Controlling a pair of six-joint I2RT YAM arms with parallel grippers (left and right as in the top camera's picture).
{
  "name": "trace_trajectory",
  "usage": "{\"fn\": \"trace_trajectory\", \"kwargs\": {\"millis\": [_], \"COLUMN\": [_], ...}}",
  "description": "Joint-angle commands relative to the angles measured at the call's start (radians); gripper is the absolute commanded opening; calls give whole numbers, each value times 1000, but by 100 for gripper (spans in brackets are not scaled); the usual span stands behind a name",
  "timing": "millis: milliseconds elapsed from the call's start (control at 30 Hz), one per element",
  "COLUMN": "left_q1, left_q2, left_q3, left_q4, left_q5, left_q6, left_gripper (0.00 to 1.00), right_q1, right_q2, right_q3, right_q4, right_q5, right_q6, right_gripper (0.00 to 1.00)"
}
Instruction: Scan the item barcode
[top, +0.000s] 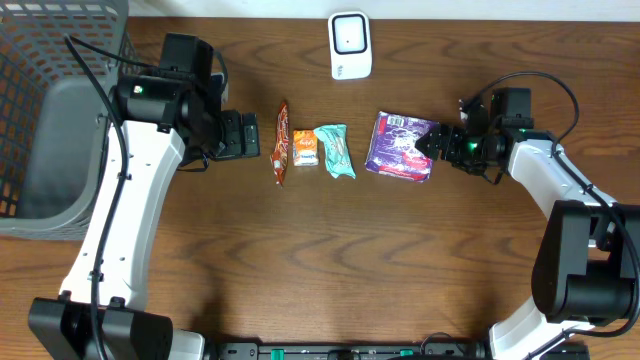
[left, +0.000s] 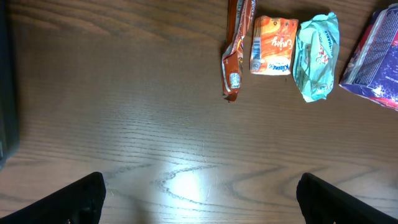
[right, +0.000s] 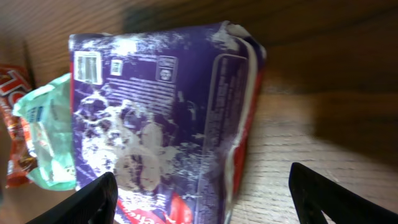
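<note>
The purple packet (top: 402, 146) reads as a soft, crinkly foil pouch: light, limp rather than stiff, and glossy enough to slide under a shallow pinch. Its film is creased and puffed along the sealed side, so the contents probably shift and it will likely sag when lifted by one end. The safest hold looks like the crimped seam on the side away from the white scanner (top: 350, 45), well clear of the printed barcode (right: 87, 66). That barcode sits on the face now turned up, at the far corner in the right wrist view, so a grip at the near seam would leave it uncovered.

The packet lies flat on the desk (top: 400, 260), a little nearer the robot than the scanner and off toward the right arm's side of it. A teal packet (top: 335, 150) lies just beside it, more directly in front of the scanner.

The right claw (top: 440, 143) is low at the packet's outer edge, jaws spread wide with nothing gripped. From the wrist, the near end of the packet reaches in between the two fingers (right: 93, 199), closer to one than the other, and neither visibly presses it.

The left claw (top: 245, 135), on the far side of the scanner, gapes fully and holds nothing.
</note>
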Motion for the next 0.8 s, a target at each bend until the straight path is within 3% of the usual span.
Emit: {"fn": "trace_trajectory", "kwargs": {"millis": [0, 333, 567, 667, 700, 767], "left_q1": [0, 0, 0, 0, 0, 0], "left_q2": [2, 2, 2, 2, 2, 2], "left_q3": [-4, -4, -4, -4, -4, -4], "left_q4": [-2, -2, -2, -2, -2, -2], "left_q5": [-10, -10, -10, -10, -10, -10], "left_q6": [-5, -5, -5, -5, -5, -5], "left_gripper": [98, 98, 98, 98, 98, 98], "right_q1": [5, 6, 28, 42, 45, 49], "right_q2": [-6, 14, 62, 95, 104, 113], "right_q3": [17, 3, 0, 0, 0, 0], "right_q4": [-7, 5, 30, 48, 52, 53], "right_q5": [50, 34, 21, 21, 21, 21], "right_q6": [19, 20, 20, 20, 20, 20], "right_gripper": [84, 82, 74, 64, 56, 30]}}
